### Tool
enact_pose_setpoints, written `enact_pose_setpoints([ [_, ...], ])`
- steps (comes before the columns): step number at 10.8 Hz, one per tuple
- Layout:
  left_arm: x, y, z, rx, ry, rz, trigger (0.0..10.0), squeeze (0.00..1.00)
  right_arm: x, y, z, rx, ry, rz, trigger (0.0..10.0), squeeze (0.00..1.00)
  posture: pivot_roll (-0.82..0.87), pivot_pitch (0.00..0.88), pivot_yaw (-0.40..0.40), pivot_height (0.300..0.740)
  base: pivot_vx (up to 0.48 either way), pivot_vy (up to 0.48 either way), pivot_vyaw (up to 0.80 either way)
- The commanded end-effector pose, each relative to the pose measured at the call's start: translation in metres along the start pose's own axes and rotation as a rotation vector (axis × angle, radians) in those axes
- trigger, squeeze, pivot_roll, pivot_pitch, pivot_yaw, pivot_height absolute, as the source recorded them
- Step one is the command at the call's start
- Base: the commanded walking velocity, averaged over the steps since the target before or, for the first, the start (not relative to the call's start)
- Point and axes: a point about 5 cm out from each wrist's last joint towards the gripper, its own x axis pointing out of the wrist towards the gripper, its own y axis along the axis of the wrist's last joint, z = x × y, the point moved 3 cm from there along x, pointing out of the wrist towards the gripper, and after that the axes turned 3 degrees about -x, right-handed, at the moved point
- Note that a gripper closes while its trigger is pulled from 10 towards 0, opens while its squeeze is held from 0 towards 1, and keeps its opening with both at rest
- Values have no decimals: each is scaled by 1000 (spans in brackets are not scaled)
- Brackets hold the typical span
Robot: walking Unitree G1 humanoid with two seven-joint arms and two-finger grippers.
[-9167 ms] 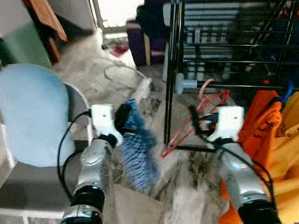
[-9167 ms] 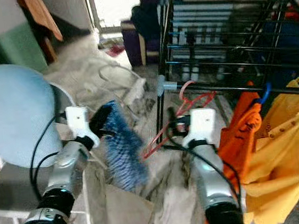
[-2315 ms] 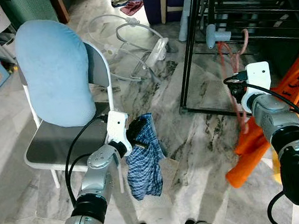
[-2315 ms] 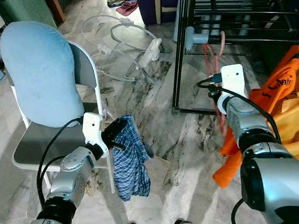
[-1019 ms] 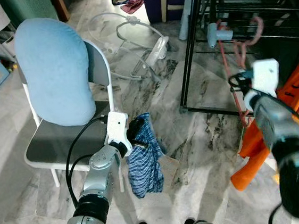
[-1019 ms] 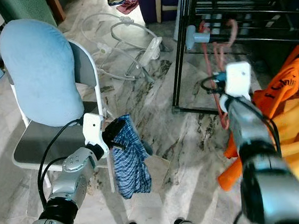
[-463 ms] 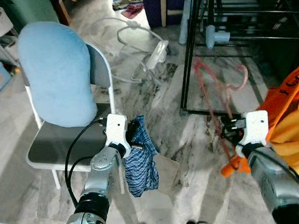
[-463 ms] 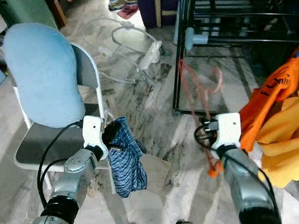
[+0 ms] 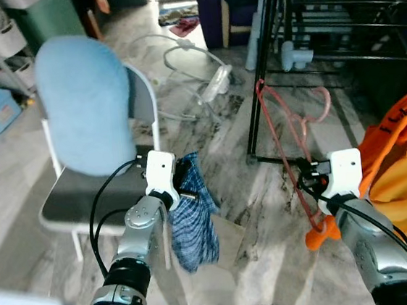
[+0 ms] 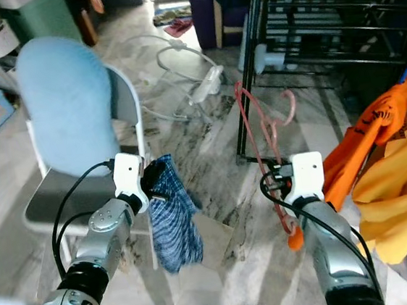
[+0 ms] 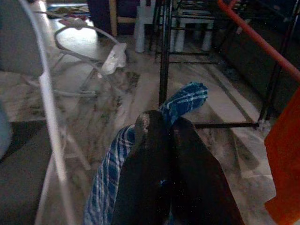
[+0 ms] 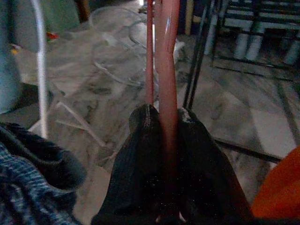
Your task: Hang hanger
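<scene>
Pink plastic hanger point(image 9: 288, 125) stood pinched between the closed fingers point(image 12: 145, 140) of the right gripper point(image 9: 310, 181), its hook uppermost and free in the air, in front of the black drying rack point(image 9: 336, 29) but not on any rail. A second ago the hook had been up at the rail beside the grey pipe fitting point(image 9: 294, 54); since then the right arm had dropped and pulled back toward the body, and the hanger came with it, well below that rail, much as half a second before. An orange garment point(image 9: 397, 128) and a yellow one point(image 10: 400, 190) hung from the rack at the robot's right, with an orange fold just beside the right forearm. The left gripper point(image 9: 184, 187) kept its fingers point(image 11: 150, 154) clamped shut on the blue checked cloth point(image 9: 193, 223), which dangled toward the marble floor point(image 9: 253, 213), unchanged from before. Folding chair point(image 9: 101, 185) with a pale blue cushion point(image 9: 85, 103) stood at the robot's left. The whole view had shifted slightly, so the head had moved.
</scene>
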Motion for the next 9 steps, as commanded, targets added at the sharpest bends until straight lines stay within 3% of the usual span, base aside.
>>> enact_pose_setpoints([
  [1, -1, 1, -2, 14, 6, -1, 10000, 0, 2, 1, -5, -10, 19, -3, 10000, 0, -94, 46, 42, 740, -424, 0, 0],
  [3, -1, 3, -5, 30, 3, 7, 10000, 0, 7, 3, -12, -14, 34, -3, 10000, 0, -80, 49, 48, 740, -439, 0, 0],
  [5, -8, 3, -21, 44, 50, 15, 10000, 0, 8, 1, -16, -26, 44, -9, 10000, 0, -82, 58, 49, 740, -433, 0, 0],
  [9, -13, 1, -31, 64, 62, -4, 10000, 0, 4, -4, -13, -38, 37, -19, 10000, 0, -97, 76, 56, 740, -424, 0, 0],
])
